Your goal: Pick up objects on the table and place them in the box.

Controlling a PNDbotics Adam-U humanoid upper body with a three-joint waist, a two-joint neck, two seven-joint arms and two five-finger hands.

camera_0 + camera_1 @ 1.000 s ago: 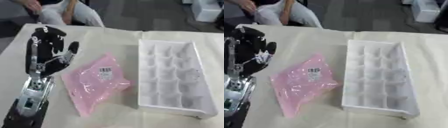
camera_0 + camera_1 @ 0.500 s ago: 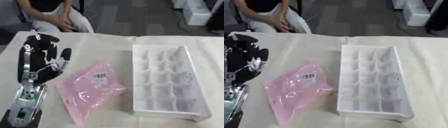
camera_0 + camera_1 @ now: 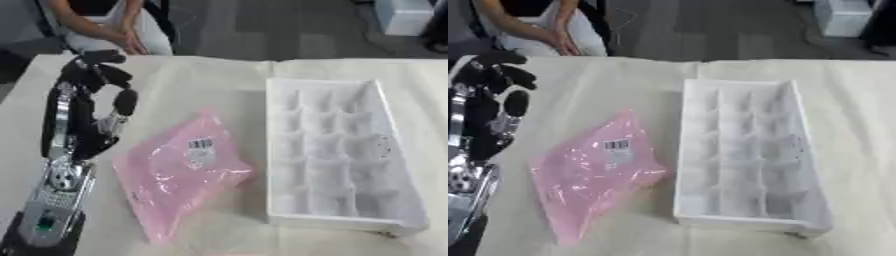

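Note:
A pink plastic bag with a small barcode label lies flat on the beige table, just left of a white box split into several compartments. The compartments hold nothing. My left hand hovers at the bag's upper left, palm raised, fingers relaxed and holding nothing; its thumb points upward. It does not touch the bag. My right hand shows in neither view.
The table's far edge runs just beyond my left hand, with a seated person behind it. A white container stands on the dark floor at the far right.
The whole picture has shifted, so the camera has moved. My left hand has hardly moved relative to the bag. Bag and box lie as before.

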